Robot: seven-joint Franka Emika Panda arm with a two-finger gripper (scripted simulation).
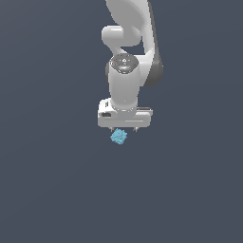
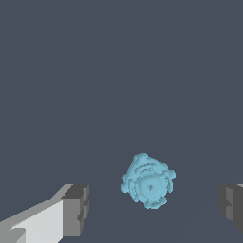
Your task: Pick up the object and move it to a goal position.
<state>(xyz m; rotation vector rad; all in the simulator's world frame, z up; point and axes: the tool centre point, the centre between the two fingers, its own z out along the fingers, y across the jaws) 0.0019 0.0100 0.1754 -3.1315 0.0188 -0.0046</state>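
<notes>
Plain slate-grey ground (image 1: 52,190) fills everything around the arm, featureless and without any visible goal marker. At the centre of it the gripper (image 1: 124,129) points straight down with its jaws spread wide apart; in the wrist view the two dark finger pads (image 2: 76,210) stand well clear of each other with nothing clamped between them. The cyan lumpy chunk (image 2: 148,180) lies on the ground in the gap, touching neither pad and sitting somewhat nearer the middle than either side. From the exterior view the chunk (image 1: 118,136) shows just below the white hand, slightly toward the exterior view's left of the hand's centre. Above the hand rises the white Panda arm (image 1: 124,80), its wrist stacked almost directly over the chunk.

The step in hand looks like the final approach before a grasp. To do it well, the hand should shift a touch so the chunk sits midway between the pads, then descend straight until the pads bracket its widest part. How much height remains is hard to judge from these angles, so the descent ought to be slow. Closing should be gentle and even, because the knobbly surface could roll or squirt sideways if one pad arrives first.
</notes>
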